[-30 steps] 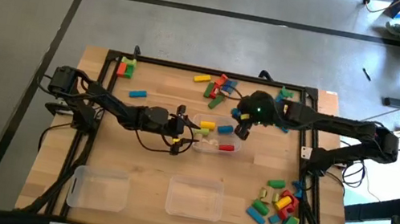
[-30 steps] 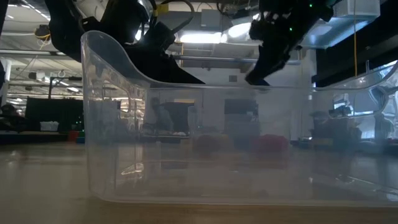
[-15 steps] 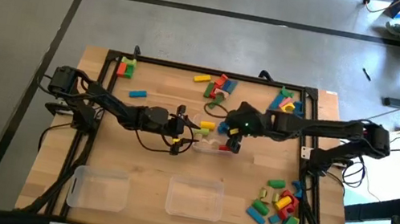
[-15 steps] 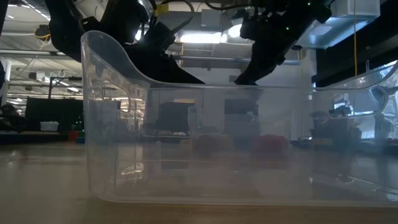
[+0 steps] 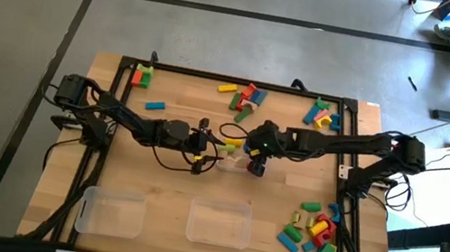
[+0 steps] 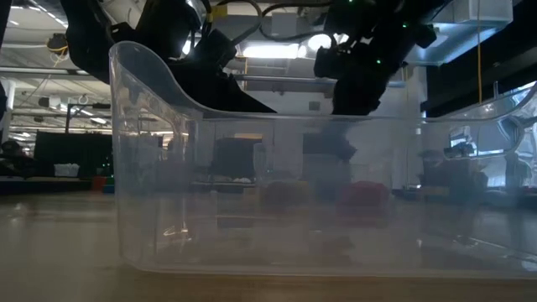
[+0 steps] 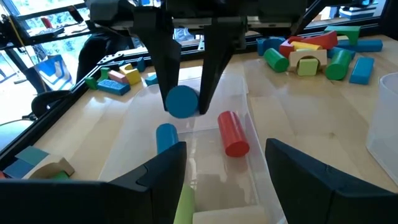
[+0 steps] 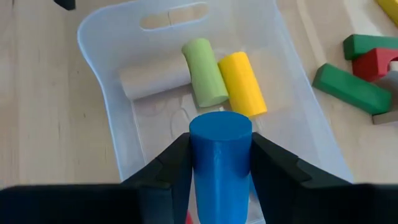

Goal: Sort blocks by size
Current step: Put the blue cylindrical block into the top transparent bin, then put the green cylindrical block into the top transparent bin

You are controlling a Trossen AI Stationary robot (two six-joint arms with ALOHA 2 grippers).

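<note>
A clear tray [image 5: 227,166] lies at the table's middle. In it are a tan [image 8: 152,81], a green [image 8: 204,71], a yellow [image 8: 242,83], a red [image 7: 233,132] and a small blue cylinder [image 7: 165,135]. My right gripper [image 5: 255,162] hangs over the tray's right part, shut on a blue cylinder [image 8: 221,155]. My left gripper [image 7: 227,171] stands open at the tray's left end, where the handle slot [image 8: 174,15] is. My right gripper pinches the blue cylinder's curved side [image 8: 200,180] between its two fingers [image 7: 163,68]. The fingers slant steeply down from the table's right. One round end face [image 7: 181,101] looks toward the left arm. The cylinder hangs clear above the tray floor. My left gripper's fingers stand at the tray's left end; they do not touch it.
Two more clear trays [image 5: 110,213] [image 5: 220,222] lie near the front edge. Loose blocks are heaped at the near right [image 5: 313,230], the far middle [image 5: 243,98], the far right [image 5: 323,115] and the far left corner [image 5: 142,75]. A lone blue block [image 5: 155,105] lies left of centre.
My right gripper has come down and moved toward the table's left and near edge, from beside the far blocks to over the tray, tipping more steeply downward, with the blue cylinder still in its fingers.
</note>
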